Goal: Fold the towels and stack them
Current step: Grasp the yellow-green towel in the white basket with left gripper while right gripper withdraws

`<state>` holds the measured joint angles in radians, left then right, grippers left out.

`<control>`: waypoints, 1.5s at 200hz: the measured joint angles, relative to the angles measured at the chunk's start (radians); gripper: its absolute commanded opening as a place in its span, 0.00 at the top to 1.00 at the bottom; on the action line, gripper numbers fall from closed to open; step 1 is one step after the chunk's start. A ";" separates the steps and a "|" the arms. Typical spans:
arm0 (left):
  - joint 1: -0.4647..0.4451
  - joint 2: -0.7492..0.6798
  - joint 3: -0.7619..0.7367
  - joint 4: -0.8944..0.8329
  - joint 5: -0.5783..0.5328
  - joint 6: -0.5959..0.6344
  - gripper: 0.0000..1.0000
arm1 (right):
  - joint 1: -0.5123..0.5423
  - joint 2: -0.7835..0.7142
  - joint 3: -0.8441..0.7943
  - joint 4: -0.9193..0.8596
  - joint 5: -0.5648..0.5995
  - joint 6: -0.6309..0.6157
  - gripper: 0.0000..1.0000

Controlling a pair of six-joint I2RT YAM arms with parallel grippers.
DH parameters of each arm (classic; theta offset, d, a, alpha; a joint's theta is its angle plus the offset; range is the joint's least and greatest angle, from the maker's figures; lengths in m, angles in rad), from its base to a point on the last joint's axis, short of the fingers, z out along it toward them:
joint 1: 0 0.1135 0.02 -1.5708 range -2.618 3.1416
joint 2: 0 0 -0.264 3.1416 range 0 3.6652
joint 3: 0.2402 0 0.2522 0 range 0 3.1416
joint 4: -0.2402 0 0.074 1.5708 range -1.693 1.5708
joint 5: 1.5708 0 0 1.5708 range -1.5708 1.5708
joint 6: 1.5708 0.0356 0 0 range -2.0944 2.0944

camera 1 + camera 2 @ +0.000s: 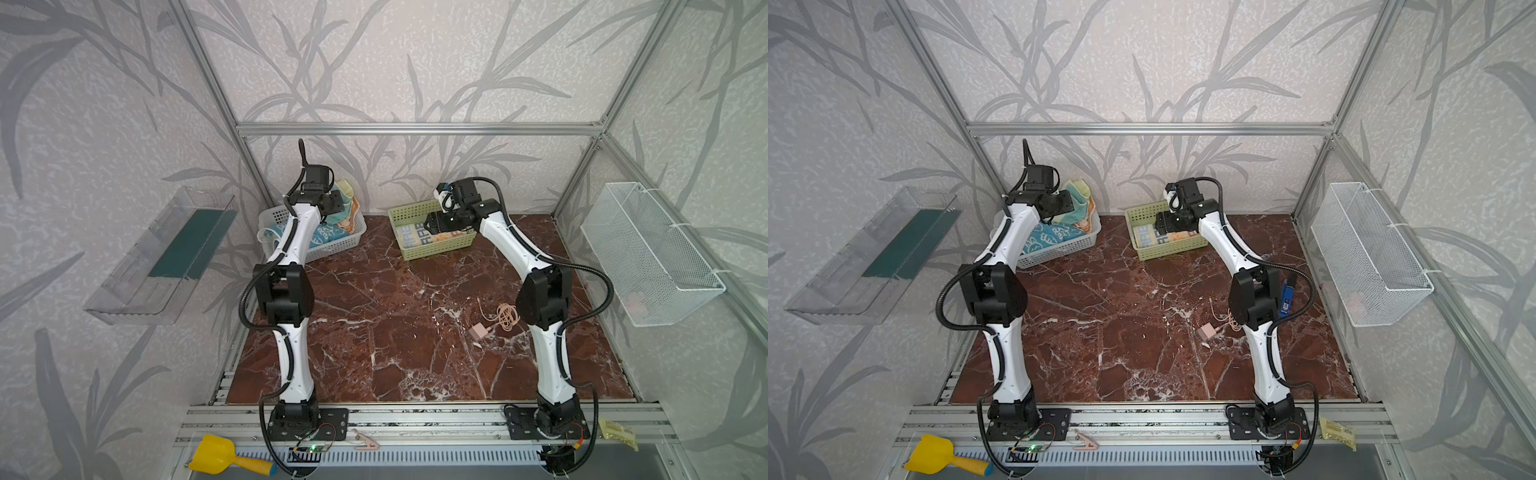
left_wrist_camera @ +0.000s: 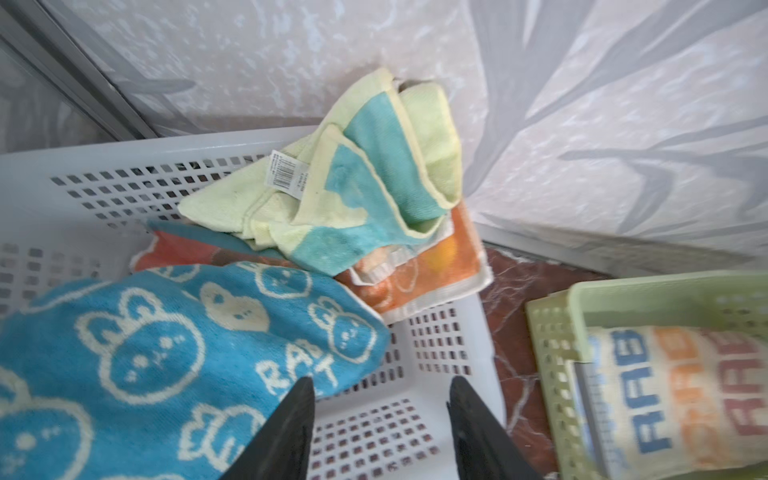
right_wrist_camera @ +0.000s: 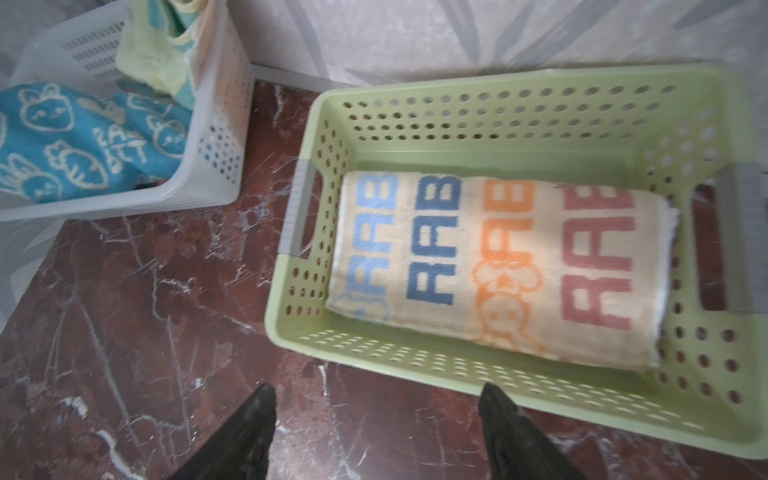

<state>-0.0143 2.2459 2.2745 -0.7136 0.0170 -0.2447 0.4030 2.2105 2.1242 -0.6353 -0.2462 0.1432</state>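
Observation:
A white perforated basket [image 2: 83,174] at the back left holds loose towels. A blue bunny towel [image 2: 145,353] lies in front. A pale-yellow towel with blue print [image 2: 374,183] is heaped against the back wall, over an orange one [image 2: 436,266] and a coral one [image 2: 183,249]. My left gripper [image 2: 380,384] hangs open above the basket's bare floor, beside the blue towel's edge, holding nothing. A green basket [image 3: 498,116] at the back middle holds a folded striped "RAB" towel [image 3: 498,266]. My right gripper [image 3: 377,390] is open over the marble table just outside the green basket's side wall.
A pink plug [image 1: 478,332] with a coiled cable [image 1: 505,316] lies on the marble near the right arm. A white wire basket [image 1: 648,257] hangs on the right wall, a clear shelf [image 1: 166,253] on the left. A yellow scoop [image 1: 216,455] lies at the front rail.

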 measured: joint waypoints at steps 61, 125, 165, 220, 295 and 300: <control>0.006 0.251 0.260 0.002 0.099 0.006 0.39 | 0.029 -0.116 -0.364 0.229 -0.022 0.066 0.25; 0.026 0.373 0.262 0.268 0.176 -0.162 0.39 | 0.026 -0.118 -0.398 0.270 -0.020 0.073 0.26; 0.048 0.404 0.216 0.374 0.203 -0.282 0.58 | 0.026 -0.118 -0.402 0.272 -0.017 0.073 0.27; 0.082 0.368 0.050 0.555 0.257 -0.380 1.00 | 0.026 -0.129 -0.439 0.272 -0.010 0.073 0.29; 0.093 0.019 -0.265 0.613 0.311 -0.329 1.00 | 0.036 -0.254 -0.486 0.271 0.001 0.077 0.30; 0.093 -0.029 -0.289 0.613 0.317 -0.320 1.00 | 0.039 -0.271 -0.497 0.271 0.003 0.077 0.30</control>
<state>0.0784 2.2166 1.9854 -0.1005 0.3336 -0.5652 0.4419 1.9392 1.6268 -0.3645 -0.2432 0.2207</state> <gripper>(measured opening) 0.048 0.699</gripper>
